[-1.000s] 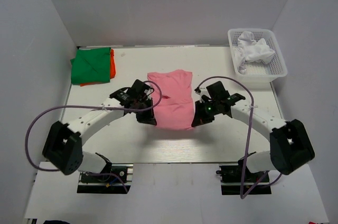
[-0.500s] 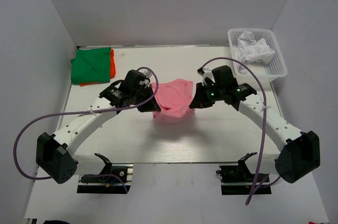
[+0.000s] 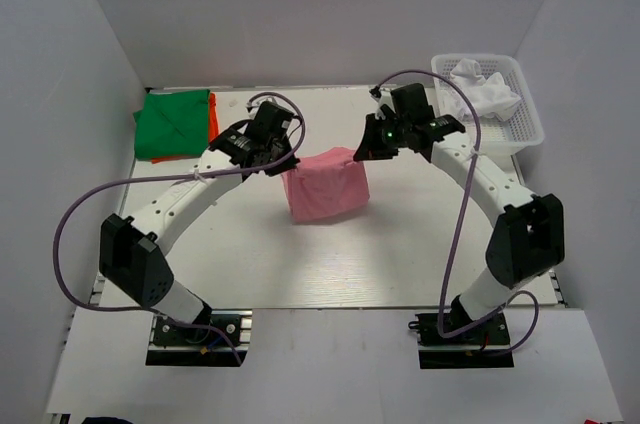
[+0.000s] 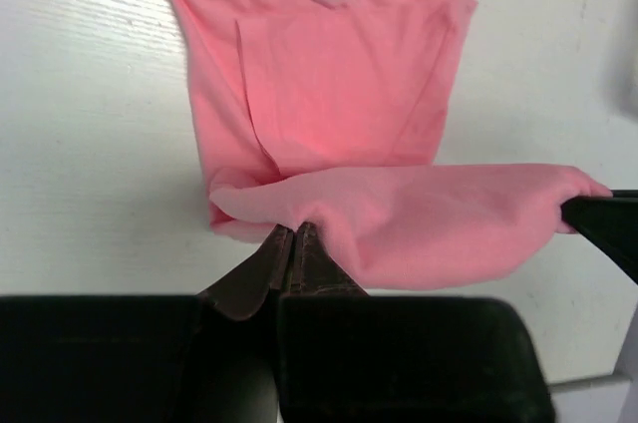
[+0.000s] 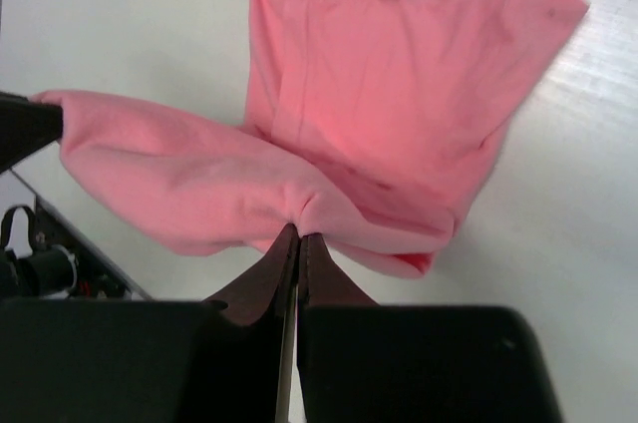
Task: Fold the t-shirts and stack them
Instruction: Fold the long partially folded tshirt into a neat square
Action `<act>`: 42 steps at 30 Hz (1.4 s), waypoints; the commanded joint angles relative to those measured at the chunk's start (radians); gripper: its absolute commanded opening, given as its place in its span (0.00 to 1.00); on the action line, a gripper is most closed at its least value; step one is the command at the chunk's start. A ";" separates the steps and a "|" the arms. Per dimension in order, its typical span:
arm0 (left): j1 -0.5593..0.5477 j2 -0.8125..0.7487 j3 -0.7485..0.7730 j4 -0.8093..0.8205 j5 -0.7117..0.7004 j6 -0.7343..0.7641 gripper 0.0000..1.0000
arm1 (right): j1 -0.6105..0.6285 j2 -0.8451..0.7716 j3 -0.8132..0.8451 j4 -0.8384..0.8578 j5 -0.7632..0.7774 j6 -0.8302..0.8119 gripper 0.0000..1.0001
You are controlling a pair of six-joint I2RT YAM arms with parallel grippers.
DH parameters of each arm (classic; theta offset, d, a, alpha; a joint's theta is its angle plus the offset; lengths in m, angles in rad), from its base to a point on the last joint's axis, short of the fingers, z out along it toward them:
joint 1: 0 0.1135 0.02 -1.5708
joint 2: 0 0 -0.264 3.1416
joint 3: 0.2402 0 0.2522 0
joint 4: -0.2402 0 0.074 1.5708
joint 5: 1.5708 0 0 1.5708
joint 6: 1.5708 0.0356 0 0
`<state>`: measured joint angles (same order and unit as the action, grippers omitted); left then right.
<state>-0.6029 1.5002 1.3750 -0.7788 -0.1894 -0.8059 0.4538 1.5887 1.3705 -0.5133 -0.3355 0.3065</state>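
Note:
A pink t-shirt [image 3: 325, 187] lies in the middle of the table, its near half lifted and held up in the air, not yet laid over the far half. My left gripper [image 3: 287, 162] is shut on the shirt's left corner, seen in the left wrist view [image 4: 290, 227]. My right gripper [image 3: 362, 152] is shut on the right corner, seen in the right wrist view [image 5: 298, 231]. The lifted pink fold [image 4: 439, 223] hangs stretched between the two grippers short of the collar end [image 5: 399, 54]. A folded green t-shirt [image 3: 172, 124] lies on a folded orange one [image 3: 213, 122] at the far left.
A white basket [image 3: 525, 134] at the far right holds a crumpled white t-shirt [image 3: 480, 94]. Grey walls close in the table on three sides. Purple cables loop from both arms over the table.
Both grippers lifted the shirt's near edge and carried it away from the bases toward the collar. The shirt went from lying flat to half lifted off the table.

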 commanded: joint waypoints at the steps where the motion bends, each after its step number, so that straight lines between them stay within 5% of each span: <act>1: 0.014 0.047 0.096 -0.037 -0.110 -0.012 0.00 | -0.027 0.063 0.119 -0.013 0.018 -0.026 0.00; 17: 0.126 0.362 0.295 -0.119 -0.189 -0.033 0.00 | -0.082 0.487 0.492 -0.086 -0.119 -0.043 0.00; 21: 0.163 0.429 0.335 -0.085 -0.200 -0.033 0.07 | -0.092 0.565 0.544 -0.047 -0.112 -0.038 0.00; 23: 0.178 0.460 0.376 -0.095 -0.200 -0.045 0.24 | -0.099 0.614 0.581 -0.033 -0.090 -0.027 0.03; 24: 0.192 0.472 0.389 -0.096 -0.200 -0.045 0.44 | -0.105 0.623 0.628 -0.034 -0.089 -0.024 0.13; 25: 0.192 0.492 0.401 -0.096 -0.200 -0.036 0.99 | -0.107 0.640 0.644 -0.031 -0.095 -0.024 0.30; 26: 0.204 0.492 0.424 -0.096 -0.191 -0.024 1.00 | -0.110 0.648 0.653 -0.033 -0.099 -0.027 0.72; 27: 0.204 0.492 0.424 -0.083 -0.191 -0.015 1.00 | -0.107 0.646 0.663 -0.028 -0.096 -0.029 0.90; 31: 0.204 0.441 0.417 -0.030 -0.191 0.048 1.00 | -0.099 0.556 0.568 0.050 -0.068 -0.023 0.90; 37: 0.204 0.324 0.140 0.235 -0.049 0.206 1.00 | -0.106 0.432 0.314 0.248 -0.086 -0.052 0.90; 42: 0.204 0.428 0.188 0.236 -0.021 0.246 0.84 | -0.102 0.546 0.375 0.288 -0.131 -0.067 0.90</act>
<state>-0.3950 1.8923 1.5227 -0.5968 -0.2485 -0.6155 0.3527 2.0750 1.6966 -0.3103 -0.4286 0.2600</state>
